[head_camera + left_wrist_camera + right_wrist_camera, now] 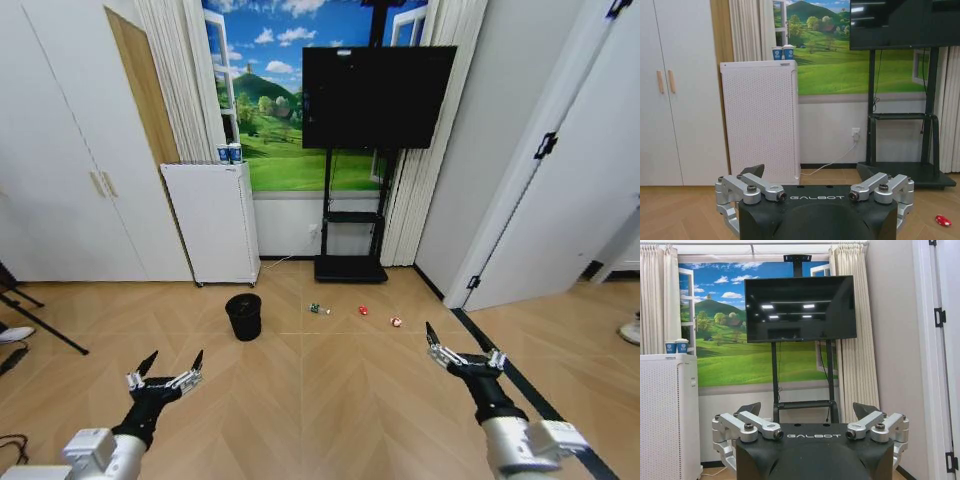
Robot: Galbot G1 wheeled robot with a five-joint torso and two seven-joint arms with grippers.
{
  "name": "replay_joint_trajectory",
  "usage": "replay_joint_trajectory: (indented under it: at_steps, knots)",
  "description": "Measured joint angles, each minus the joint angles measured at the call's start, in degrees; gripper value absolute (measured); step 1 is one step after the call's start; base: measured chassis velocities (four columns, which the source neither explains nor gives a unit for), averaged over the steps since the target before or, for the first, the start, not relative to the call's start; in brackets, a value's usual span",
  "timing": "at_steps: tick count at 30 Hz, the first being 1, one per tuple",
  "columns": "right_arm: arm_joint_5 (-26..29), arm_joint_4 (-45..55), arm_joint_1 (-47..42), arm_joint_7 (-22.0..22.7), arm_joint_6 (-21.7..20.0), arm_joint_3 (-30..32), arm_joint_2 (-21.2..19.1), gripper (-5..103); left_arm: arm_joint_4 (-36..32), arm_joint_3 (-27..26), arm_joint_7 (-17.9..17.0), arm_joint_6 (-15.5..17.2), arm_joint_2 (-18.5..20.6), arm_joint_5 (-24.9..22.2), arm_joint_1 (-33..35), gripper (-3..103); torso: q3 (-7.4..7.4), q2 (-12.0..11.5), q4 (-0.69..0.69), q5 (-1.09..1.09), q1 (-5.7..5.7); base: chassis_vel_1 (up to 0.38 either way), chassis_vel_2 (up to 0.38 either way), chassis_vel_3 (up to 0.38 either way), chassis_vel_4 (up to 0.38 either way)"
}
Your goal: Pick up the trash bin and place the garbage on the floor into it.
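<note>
The trash bin (243, 316) stands upright on the floor (320, 400), left of the garbage (319, 309) — mesh, likely light and stiff, best taken by its rim. Left claw (171, 363) and right claw (462, 343) hover spread wide, well short of it.

My right gripper (810, 412) has its jaws spread wide, nothing between them. Beyond the claw a black TV (800, 308) on its stand; off to one side a white perforated appliance (667, 415) topped with two cups (676, 346).
</note>
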Motion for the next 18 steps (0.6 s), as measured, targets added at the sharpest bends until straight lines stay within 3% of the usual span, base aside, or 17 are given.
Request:
replay_joint_trajectory:
  at_steps: [18]
  knots:
    - [1.65,-1.19,-0.08,-2.93,0.92,0.96,-0.09,100,0.14,0.02,0.0,0.0,-0.28,0.19,0.45,100,0.0,0.0,0.0,0.0,0.0,0.0,0.0,0.0,0.0]
